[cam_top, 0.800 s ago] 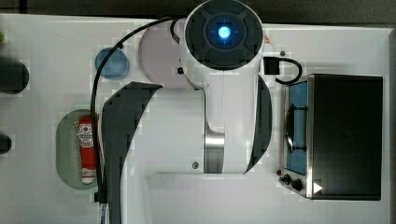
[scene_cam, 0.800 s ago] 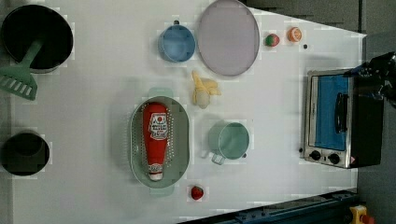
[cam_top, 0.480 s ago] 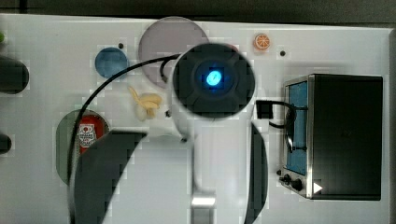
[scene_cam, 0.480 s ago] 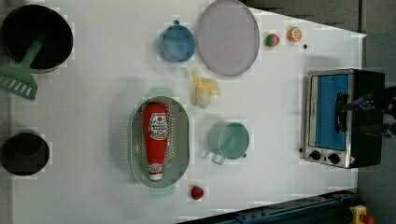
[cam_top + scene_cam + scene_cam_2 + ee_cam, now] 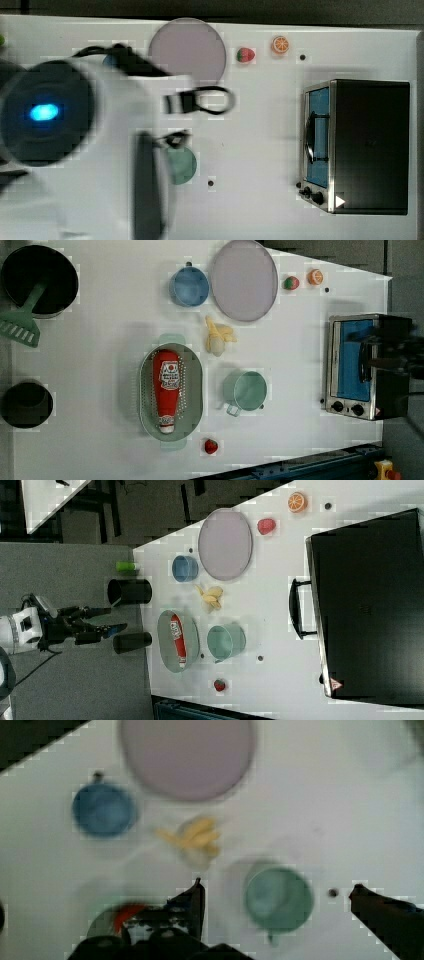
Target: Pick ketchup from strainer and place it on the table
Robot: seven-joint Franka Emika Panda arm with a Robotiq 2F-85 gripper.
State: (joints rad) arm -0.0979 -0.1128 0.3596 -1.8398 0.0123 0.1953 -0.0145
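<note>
The ketchup, a slim red bottle with a white label, lies lengthwise inside the pale green strainer on the white table. The right view shows the ketchup lying in the strainer too. My gripper hangs high over the table, well above the strainer. In the wrist view the gripper is open, its two dark fingers wide apart with nothing between them. A red patch of the ketchup peeks out beside one finger.
Near the strainer are a teal cup, a banana, a blue cup, a lilac plate and a small strawberry. A toaster oven stands at the left view's right. Black pots and a green spatula stand at the left view's left.
In the top view the arm has swung to the left and now covers the strainer area. The ketchup and the strainer have not moved.
</note>
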